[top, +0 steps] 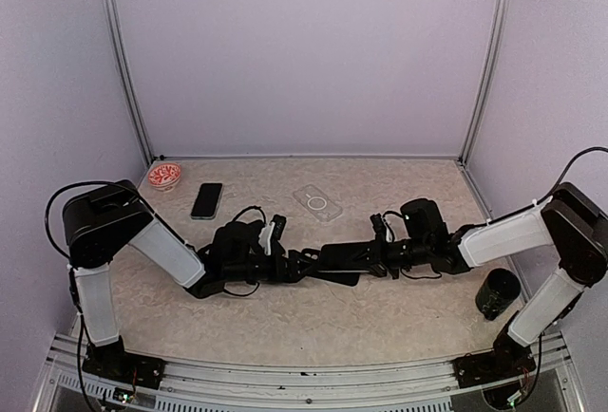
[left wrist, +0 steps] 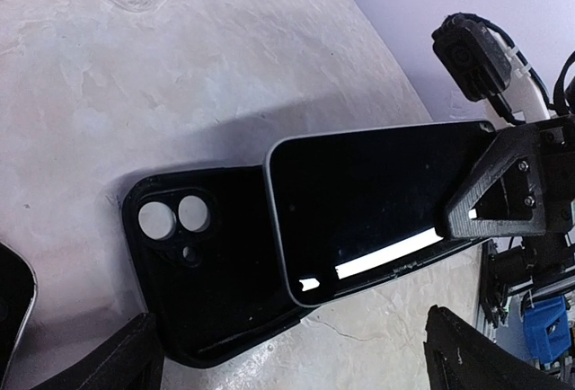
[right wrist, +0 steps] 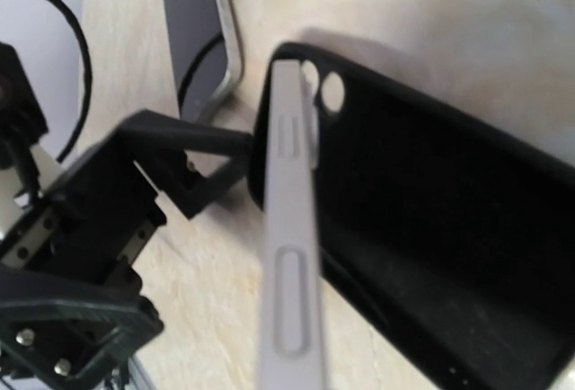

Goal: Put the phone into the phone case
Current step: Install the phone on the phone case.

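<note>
Black cylinder [top: 497, 293]: nearer the table's [top: 399, 327] front edge than the phone case [left wrist: 193, 269], well off to its right.

Left gripper [left wrist: 296, 360]: jaws fully apart and holding nothing. Its fingers [left wrist: 126, 363] straddle the near end of the phone case; I cannot tell if they touch it.

Phone case: black, lying flat on the table with its open side up and its camera cut-outs visible, at mid-table where the two arms meet.

Right gripper [left wrist: 490, 203]: jaws closed down onto the phone [left wrist: 359, 201], pinching it at the end away from the camera cut-outs.

Phone: dark screen, pale frame. It is held tilted over the case's open side and is not seated flat. The right wrist view shows it nearly edge-on along one long side of the case.

Beyond the case: second phone [top: 206, 200] to the far left and clear case [top: 318, 203] straight behind, both flat on the table. Red bowl [top: 164, 176] is farthest, in the back-left corner.
</note>
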Controlling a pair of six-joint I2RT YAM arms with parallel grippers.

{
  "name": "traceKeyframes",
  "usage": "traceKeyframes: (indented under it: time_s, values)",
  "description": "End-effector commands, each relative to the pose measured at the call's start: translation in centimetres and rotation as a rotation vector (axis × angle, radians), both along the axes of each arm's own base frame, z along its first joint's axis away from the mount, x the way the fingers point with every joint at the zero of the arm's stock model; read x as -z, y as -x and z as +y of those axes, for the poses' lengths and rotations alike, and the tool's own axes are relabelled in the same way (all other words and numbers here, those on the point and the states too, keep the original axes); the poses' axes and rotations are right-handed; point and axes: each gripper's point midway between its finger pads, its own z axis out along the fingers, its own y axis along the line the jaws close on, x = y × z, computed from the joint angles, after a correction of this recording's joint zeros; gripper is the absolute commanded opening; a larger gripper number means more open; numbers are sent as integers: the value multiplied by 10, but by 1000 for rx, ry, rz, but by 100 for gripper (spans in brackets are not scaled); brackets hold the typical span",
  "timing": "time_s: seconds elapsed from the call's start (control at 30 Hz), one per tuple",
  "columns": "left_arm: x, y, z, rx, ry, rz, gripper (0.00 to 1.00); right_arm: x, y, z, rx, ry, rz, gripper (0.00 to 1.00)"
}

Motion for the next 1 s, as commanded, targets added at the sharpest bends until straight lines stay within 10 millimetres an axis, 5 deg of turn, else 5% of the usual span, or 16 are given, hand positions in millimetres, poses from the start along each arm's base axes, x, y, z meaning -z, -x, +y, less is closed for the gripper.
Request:
traceKeyframes:
  time_s: [0.0,0.97]
  values:
    - [-15,-8,-5,-4,3,-36,99,-24,-9,15,-64,-96,-43,0]
    - [-10,-14,-12,1,1,-29,99,4,-14,18,-85,-211,99,0]
